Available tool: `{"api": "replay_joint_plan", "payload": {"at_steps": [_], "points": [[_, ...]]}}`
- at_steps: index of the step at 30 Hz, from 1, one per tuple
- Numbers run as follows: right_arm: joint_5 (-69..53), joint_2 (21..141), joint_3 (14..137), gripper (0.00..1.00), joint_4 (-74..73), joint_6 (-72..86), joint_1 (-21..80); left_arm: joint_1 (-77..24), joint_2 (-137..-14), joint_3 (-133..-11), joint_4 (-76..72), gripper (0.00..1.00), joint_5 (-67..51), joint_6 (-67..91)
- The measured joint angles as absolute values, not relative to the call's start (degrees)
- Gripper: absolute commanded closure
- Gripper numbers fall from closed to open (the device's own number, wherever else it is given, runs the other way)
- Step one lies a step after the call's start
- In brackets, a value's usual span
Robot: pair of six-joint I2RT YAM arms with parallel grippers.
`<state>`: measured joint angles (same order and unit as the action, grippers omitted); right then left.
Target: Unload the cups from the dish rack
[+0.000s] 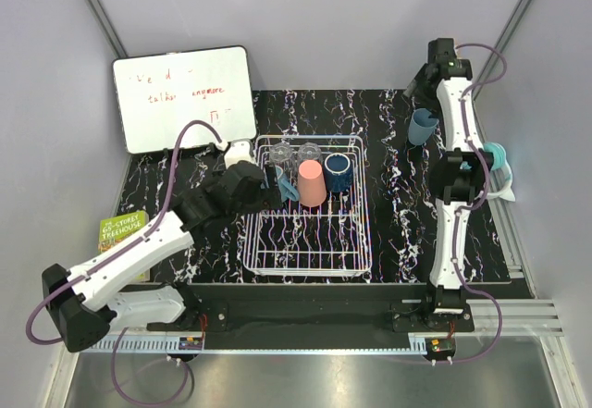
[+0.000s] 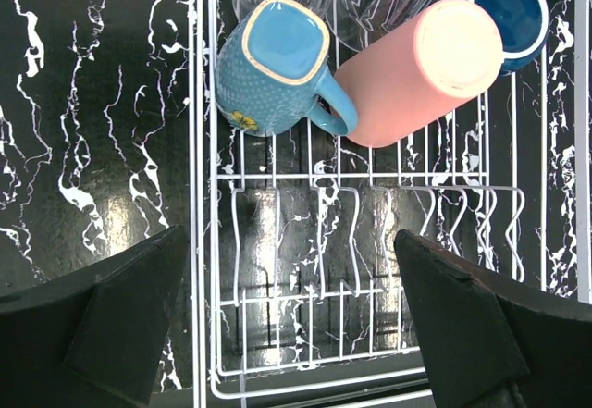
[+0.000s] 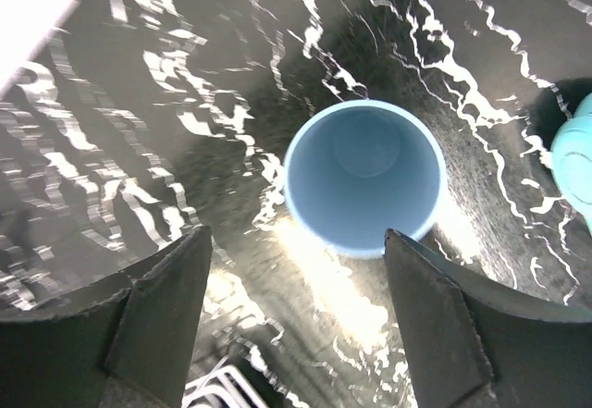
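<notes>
The white wire dish rack [image 1: 314, 241] stands mid-table. At its far end are two clear glasses [image 1: 282, 155] [image 1: 310, 153], a navy mug [image 1: 337, 172], a salmon-pink tumbler [image 1: 313, 186] and a light blue mug [image 2: 276, 66] upside down. My left gripper [image 1: 271, 188] is open and empty above the rack's left part, just short of that mug [image 2: 289, 260]. A second light blue cup [image 1: 423, 128] stands upright on the table, right of the rack. My right gripper [image 1: 421, 93] is open above it, holding nothing, with the cup [image 3: 363, 177] just ahead of the fingertips [image 3: 298, 241].
A whiteboard [image 1: 185, 98] leans at the back left. A green book [image 1: 122, 232] lies at the left edge. Teal headphones [image 1: 497, 163] lie by the right arm's elbow, also at the right wrist view's edge [image 3: 578, 158]. Grey walls enclose the table.
</notes>
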<state>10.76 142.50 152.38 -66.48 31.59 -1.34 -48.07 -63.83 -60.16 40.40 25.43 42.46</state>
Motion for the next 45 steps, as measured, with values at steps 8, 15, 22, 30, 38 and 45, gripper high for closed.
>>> {"api": "replay_joint_plan", "payload": {"at_steps": [8,15,22,30,38,45], "points": [[9.4,133.1,150.2,0.15,-65.6,31.6,-0.7,-48.2,-61.9,-59.0,40.3,0.01,26.0,41.7],[11.4,113.2,128.8,0.16,-57.8,28.4,11.2,-48.7,-63.4,-59.0,39.4,0.01,29.6,38.2],[7.7,79.5,88.3,0.14,-39.3,28.4,23.0,-48.2,-67.9,-59.5,36.0,0.01,32.3,33.8],[7.8,62.7,67.5,0.15,-32.0,28.4,27.4,-43.7,-79.7,-67.8,33.6,0.01,32.1,31.3],[8.0,52.6,63.9,0.15,-31.3,27.4,27.5,-41.0,-91.7,-73.9,31.3,0.01,29.4,31.9],[8.0,50.8,61.6,0.15,-31.1,26.6,27.5,-40.4,-95.5,-73.9,31.3,0.01,28.6,33.1]]}}
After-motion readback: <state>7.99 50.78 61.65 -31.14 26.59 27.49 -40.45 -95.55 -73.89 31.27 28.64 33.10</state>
